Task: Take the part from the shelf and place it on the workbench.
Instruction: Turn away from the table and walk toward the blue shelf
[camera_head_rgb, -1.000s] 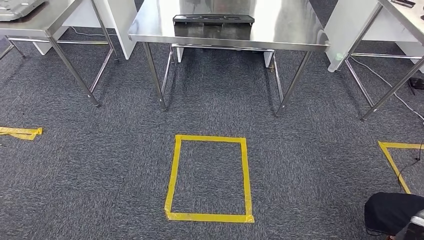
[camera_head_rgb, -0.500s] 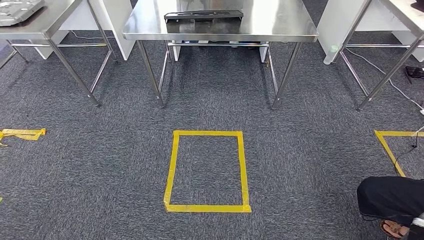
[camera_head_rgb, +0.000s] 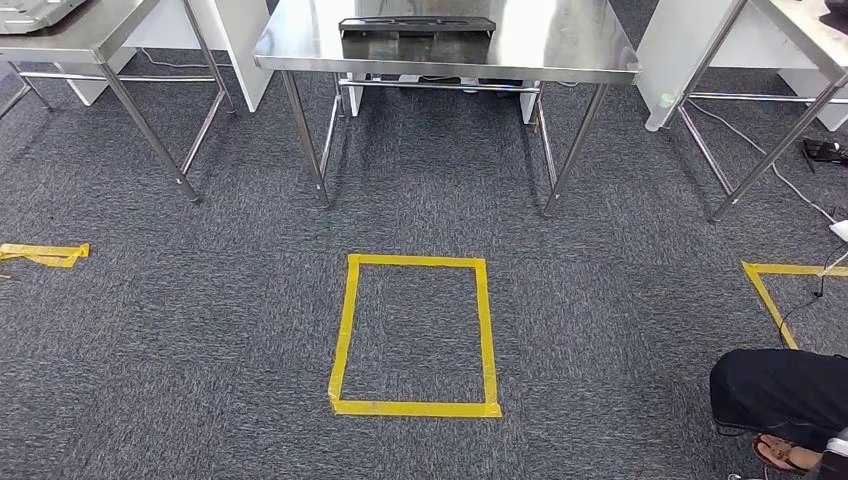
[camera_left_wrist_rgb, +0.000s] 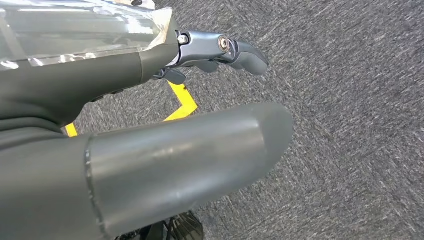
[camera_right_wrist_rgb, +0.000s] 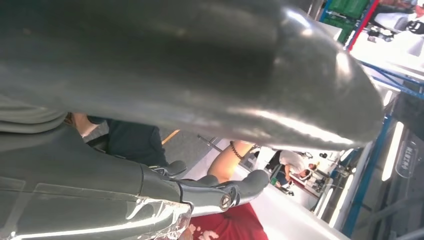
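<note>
Left hand (camera_left_wrist_rgb: 165, 125) and right hand (camera_right_wrist_rgb: 200, 165) hang with fingers apart, holding nothing. The black part (camera_head_rgb: 417, 25) lies on the steel bench (camera_head_rgb: 560, 45) ahead. Best to step squarely into the yellow tape box (camera_head_rgb: 415, 335) before reaching.

— What's my right wrist camera giving me?
— I see my right hand (camera_right_wrist_rgb: 200, 125) up close, fingers (camera_right_wrist_rgb: 240, 187) stretched out, holding nothing. Beyond it a person in a red top and dark trousers sits near, with blue racking (camera_right_wrist_rgb: 367, 165) further back.
</note>
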